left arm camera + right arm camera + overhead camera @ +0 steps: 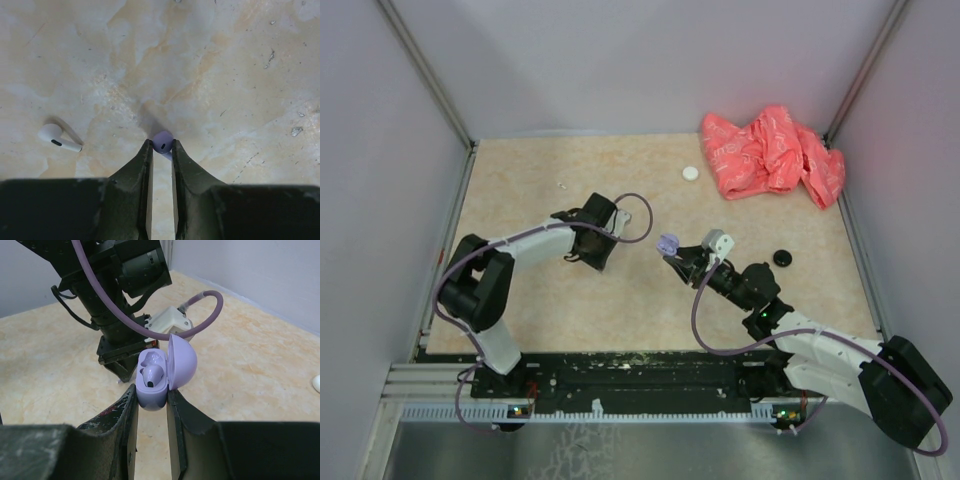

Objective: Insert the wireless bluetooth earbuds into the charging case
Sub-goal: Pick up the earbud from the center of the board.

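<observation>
The left end effector (161, 146) pinches a purple bud (162, 141) at its tips, low over the surface (225, 75), left of the case (152, 397). The right end effector (151, 390) clamps the case, lid (181, 362) swung open, so the bud likely must travel right.
</observation>
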Motion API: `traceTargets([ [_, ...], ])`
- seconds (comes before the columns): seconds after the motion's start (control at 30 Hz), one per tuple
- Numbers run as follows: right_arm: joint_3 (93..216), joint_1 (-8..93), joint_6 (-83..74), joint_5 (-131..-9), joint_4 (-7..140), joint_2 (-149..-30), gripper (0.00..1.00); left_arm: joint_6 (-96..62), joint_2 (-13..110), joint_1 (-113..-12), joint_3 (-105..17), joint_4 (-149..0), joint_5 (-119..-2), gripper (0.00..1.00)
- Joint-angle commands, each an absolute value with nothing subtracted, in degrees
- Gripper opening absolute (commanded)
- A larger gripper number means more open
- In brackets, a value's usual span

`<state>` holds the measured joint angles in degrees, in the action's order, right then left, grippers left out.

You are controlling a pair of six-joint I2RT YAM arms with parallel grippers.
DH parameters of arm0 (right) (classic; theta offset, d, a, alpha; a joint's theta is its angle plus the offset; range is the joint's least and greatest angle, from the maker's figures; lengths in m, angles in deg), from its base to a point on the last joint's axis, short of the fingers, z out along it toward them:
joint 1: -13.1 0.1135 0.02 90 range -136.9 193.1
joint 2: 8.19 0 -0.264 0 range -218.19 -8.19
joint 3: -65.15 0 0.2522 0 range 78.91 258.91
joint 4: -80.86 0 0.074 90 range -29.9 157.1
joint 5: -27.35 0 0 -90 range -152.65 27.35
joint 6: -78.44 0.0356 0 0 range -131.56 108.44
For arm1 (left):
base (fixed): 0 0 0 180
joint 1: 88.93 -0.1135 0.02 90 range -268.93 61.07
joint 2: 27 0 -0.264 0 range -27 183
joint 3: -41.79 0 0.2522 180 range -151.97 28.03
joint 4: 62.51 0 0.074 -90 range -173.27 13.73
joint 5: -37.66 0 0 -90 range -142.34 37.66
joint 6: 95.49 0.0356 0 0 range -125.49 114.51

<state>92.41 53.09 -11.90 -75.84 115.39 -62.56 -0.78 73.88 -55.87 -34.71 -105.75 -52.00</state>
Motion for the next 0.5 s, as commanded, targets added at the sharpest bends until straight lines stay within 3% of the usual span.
traceTargets([
  [0.0, 93.27, 52.92, -11.48, -76.42, 117.80, -61.54, 0.00, -1.92, 67.11, -55.97, -34.04, -104.53, -49.37, 0.12],
  [0.47, 95.48, 53.15, -12.28, -75.34, 118.72, -65.93, 0.00, -4.64, 48.18, -53.34, -30.19, -95.17, -46.47, 0.09],
])
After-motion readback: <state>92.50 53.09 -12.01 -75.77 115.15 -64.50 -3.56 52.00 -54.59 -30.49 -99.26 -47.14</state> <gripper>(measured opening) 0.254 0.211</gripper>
